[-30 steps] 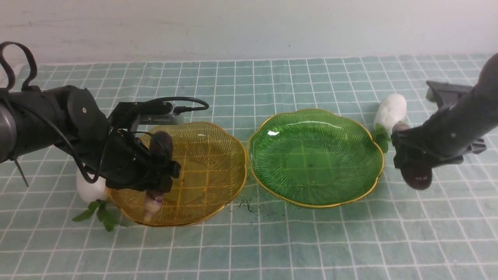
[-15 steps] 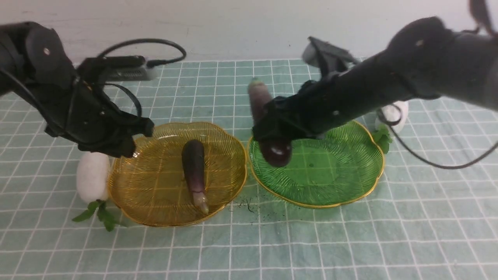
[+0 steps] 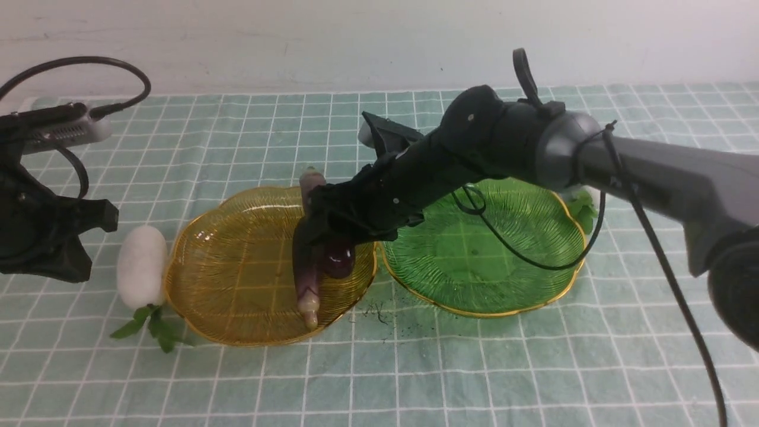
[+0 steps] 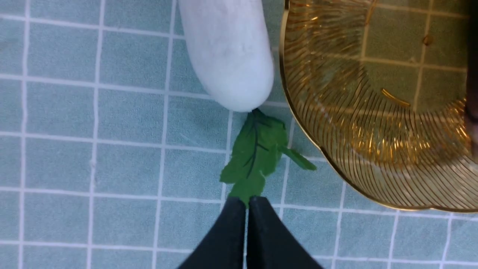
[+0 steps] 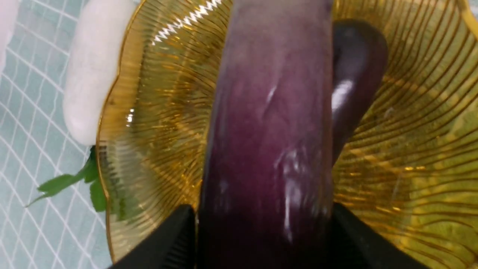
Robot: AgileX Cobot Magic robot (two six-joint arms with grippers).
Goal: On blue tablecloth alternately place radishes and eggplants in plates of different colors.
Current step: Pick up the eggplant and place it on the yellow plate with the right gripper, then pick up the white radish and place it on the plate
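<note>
On the blue tablecloth [image 3: 415, 367] stand an amber-yellow plate [image 3: 237, 279] and a green plate [image 3: 486, 255]. One eggplant [image 3: 307, 287] lies in the amber plate, tan tip toward me. My right gripper [image 3: 323, 237] reaches over the amber plate and is shut on the second eggplant [image 5: 269, 142], held steeply tilted above the first eggplant [image 5: 356, 71]. One radish [image 3: 141, 267] lies just left of the amber plate. The other radish [image 3: 586, 204] is mostly hidden behind my right arm. My left gripper [image 4: 246, 203] is shut and empty, near the first radish's leaves [image 4: 257, 153].
A light wall runs along the table's far edge. Small dark specks [image 3: 379, 314] lie on the cloth between the two plates. My right arm spans across the green plate. A black cable loops above my left arm [image 3: 35, 225].
My right arm has carried its eggplant leftward from over the green plate to over the amber plate. My left arm has let go of the first eggplant and drawn back to the left.
</note>
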